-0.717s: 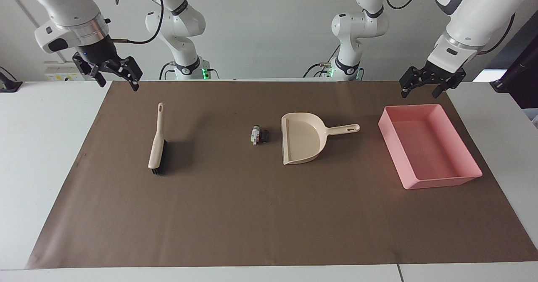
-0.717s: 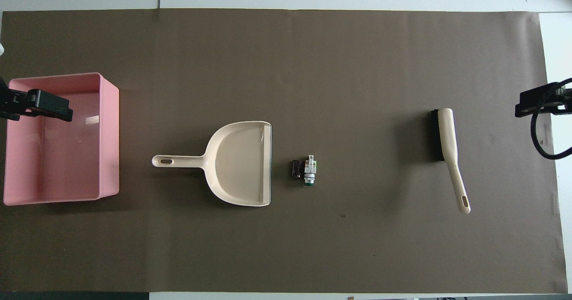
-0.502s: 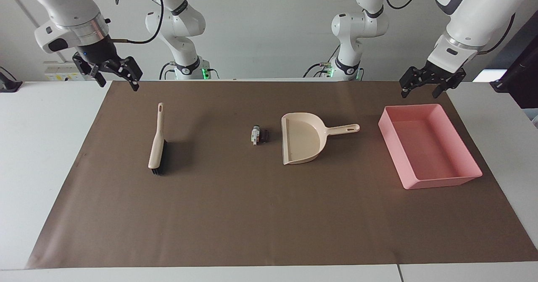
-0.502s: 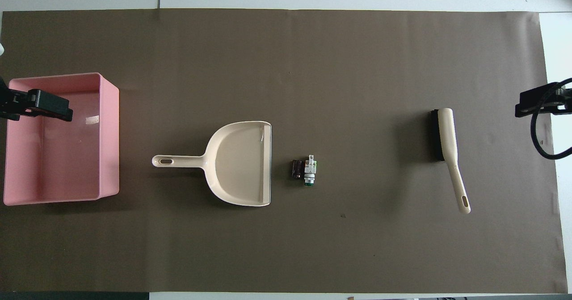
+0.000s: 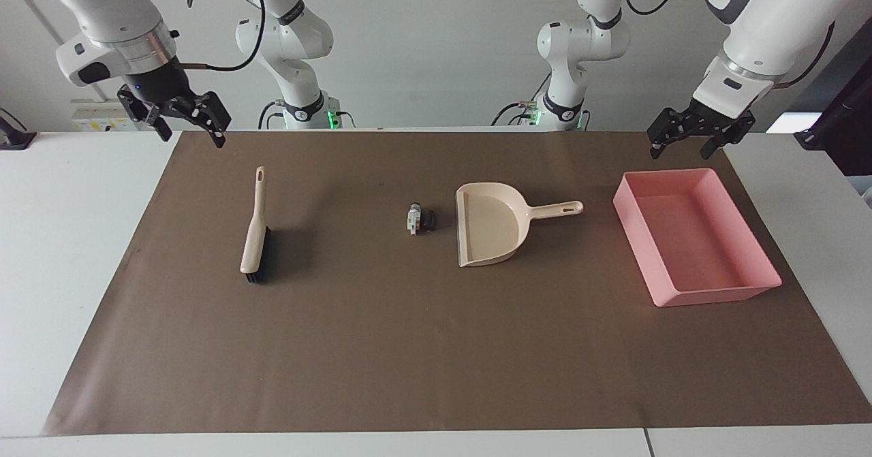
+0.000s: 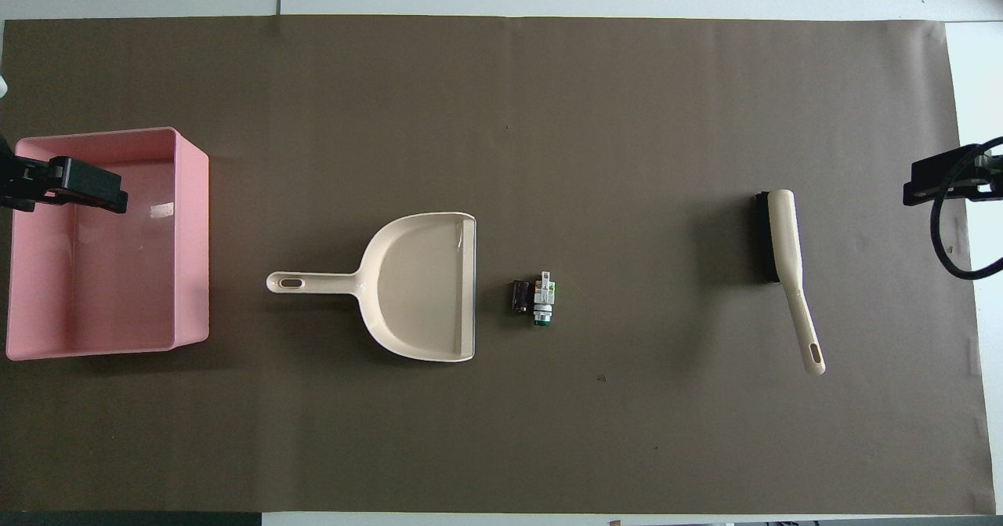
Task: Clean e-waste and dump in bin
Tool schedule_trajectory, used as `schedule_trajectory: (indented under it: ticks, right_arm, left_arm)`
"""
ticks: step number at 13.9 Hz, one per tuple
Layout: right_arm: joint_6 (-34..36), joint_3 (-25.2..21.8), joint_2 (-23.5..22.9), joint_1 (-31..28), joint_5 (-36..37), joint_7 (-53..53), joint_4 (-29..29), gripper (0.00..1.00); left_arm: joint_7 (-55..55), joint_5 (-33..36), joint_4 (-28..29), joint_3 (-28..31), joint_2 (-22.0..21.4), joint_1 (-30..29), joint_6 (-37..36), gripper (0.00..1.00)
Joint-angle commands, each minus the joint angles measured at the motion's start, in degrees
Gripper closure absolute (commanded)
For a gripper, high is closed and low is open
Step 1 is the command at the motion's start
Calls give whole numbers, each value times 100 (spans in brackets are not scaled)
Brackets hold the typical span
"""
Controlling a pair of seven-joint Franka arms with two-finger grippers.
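The e-waste (image 5: 419, 219) (image 6: 534, 299), a whitish-grey bit with a green mark touching a stubby black bit, lies mid-mat beside the mouth of the beige dustpan (image 5: 490, 229) (image 6: 423, 287). The pink bin (image 5: 635, 242) (image 6: 192, 244) stands at the left arm's end of the mat, with nothing in it. My left gripper (image 5: 681, 150) (image 6: 55, 183) hangs open and holds nothing, raised over the bin's end of the mat. My right gripper (image 5: 191, 137) (image 6: 952, 179) hangs open and holds nothing, raised over the right arm's end of the mat, away from every object.
A beige hand brush with black bristles (image 5: 255, 232) (image 6: 787, 252) lies toward the right arm's end, its handle pointing toward the robots. The dustpan's handle points toward the bin. A brown mat (image 5: 409, 348) covers most of the white table.
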State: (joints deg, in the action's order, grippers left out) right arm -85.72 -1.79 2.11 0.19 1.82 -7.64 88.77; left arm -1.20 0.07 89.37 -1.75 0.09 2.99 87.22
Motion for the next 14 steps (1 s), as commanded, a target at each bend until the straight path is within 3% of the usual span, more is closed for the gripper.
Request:
schedule_trajectory:
  ticks: [1, 4, 8, 10, 14]
  right_arm:
    - [-163, 21, 114, -45, -77, 113, 262, 0]
    - [-516, 21, 263, -19, -86, 105, 762, 0]
    - [-1814, 21, 904, -19, -191, 305, 2684, 1]
    - [-2167, 13, 879, -71, -226, 456, 3205, 1]
    - [-3703, 12, 809, -71, -340, 474, 4461, 1]
  left_arm:
    - [24, 2, 107, 105, -97, 105, -204, 1]
    - [6, 2, 106, 61, -97, 158, -241, 1]
    - [-99, 2, 115, 26, -105, 158, -109, 1]
    - [-641, 2, 168, 26, -114, 158, 66, 1]
    - [-2608, -7, 720, 17, -386, 219, 619, 1]
